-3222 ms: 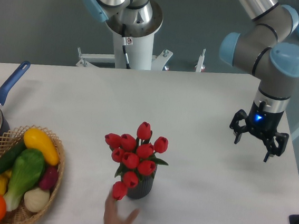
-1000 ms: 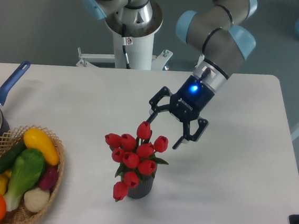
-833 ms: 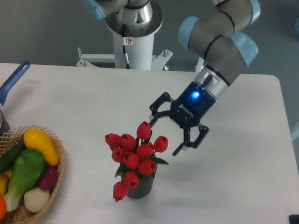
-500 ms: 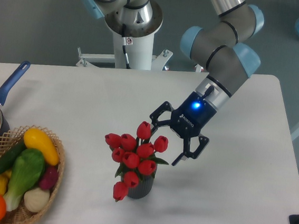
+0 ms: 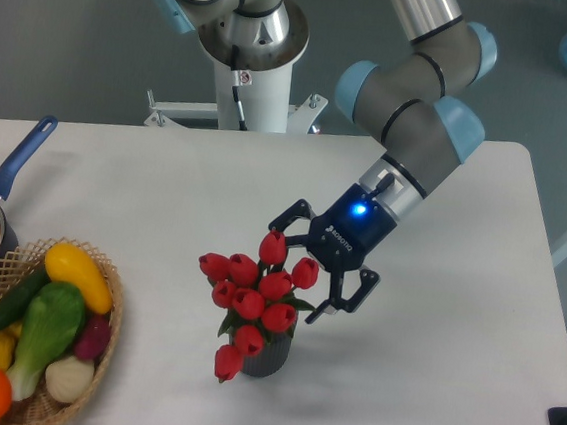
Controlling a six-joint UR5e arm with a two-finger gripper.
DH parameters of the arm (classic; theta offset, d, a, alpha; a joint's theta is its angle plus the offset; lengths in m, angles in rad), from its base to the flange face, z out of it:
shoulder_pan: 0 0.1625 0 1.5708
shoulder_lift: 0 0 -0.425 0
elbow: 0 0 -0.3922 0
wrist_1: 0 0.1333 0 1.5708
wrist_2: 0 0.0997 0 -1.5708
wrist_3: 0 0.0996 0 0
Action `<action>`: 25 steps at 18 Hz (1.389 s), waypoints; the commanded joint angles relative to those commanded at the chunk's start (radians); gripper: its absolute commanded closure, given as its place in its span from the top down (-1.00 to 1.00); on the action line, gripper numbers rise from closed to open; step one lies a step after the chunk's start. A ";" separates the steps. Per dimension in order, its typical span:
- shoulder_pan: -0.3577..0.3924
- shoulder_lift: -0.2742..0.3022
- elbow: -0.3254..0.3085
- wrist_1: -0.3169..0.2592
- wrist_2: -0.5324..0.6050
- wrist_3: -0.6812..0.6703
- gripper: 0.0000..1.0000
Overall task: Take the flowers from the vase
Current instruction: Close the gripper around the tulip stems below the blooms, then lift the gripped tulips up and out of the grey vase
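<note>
Your tool (image 5: pixel 303 266) stands wide open, tilted, at the upper right of the bunch of red tulip buds with green stems (image 5: pixel 256 292), which sits in the short dark grey ribbed vase (image 5: pixel 266 356) on the white table (image 5: pixel 429 367). Close here and you'll likely pinch only buds, or drag the light vase over.

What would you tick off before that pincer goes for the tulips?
1. Pincer open: ok, the fingers are spread.
2. Pincer at the flowers: ok, it sits by the upper right buds.
3. Fingers around the stems: cannot tell, the buds hide them.
4. Vase upright: ok, it stands on the table.
5. Nothing close by to knock: ok, the basket of produce lies apart to the left.
6. Flowers loose in the vase: cannot tell.
</note>
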 joint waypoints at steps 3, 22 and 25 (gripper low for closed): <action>0.000 -0.005 -0.005 0.000 -0.005 0.000 -0.06; 0.020 0.116 0.003 0.000 -0.048 -0.239 -1.00; 0.020 0.155 0.029 0.000 -0.066 -0.328 -1.00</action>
